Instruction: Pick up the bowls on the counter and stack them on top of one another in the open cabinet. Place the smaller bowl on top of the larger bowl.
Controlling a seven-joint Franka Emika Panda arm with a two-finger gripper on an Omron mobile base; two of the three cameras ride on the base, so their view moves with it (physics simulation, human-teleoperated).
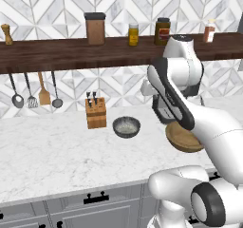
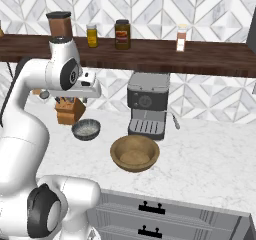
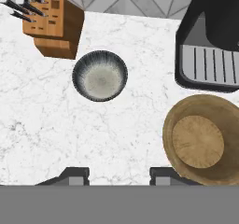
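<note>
The tool (image 3: 119, 174) hangs above the desk (image 3: 56, 125), facing straight down; its two dark fingertips (image 3: 74, 174) stand well apart, with bare marble between them and nothing held. In the hand view the smaller bowl (image 3: 100, 75), dark grey with a pale speckled inside, sits upright on the desk ahead of the tool, just beside the wooden knife block (image 3: 56, 29), close to it yet apart from it. The larger bowl (image 3: 201, 139), wide, shallow and tan, rests upright on the desk to the side of the tool, just in front of the drip tray of the black coffee machine (image 3: 210, 45). The two bowls stand apart, with open marble between them. In the left base view the smaller bowl (image 1: 126, 127) lies to the right of the knife block (image 1: 96, 111), and the larger bowl (image 1: 182, 137) is partly hidden behind the white arm. In the right base view the larger bowl (image 2: 134, 153) sits directly in front of the coffee machine (image 2: 148, 104), the smaller bowl (image 2: 86, 129) lies to its left, and the knife block (image 2: 70, 110) stands behind that bowl. A dark wooden shelf (image 2: 150, 51) runs along the wall above the desk and carries jars (image 2: 122, 34) and a spice bottle (image 2: 181, 38). Utensils (image 1: 33, 91) hang below the shelf in the left base view. Grey drawer fronts (image 2: 165, 216) with black handles sit under the desk edge.
</note>
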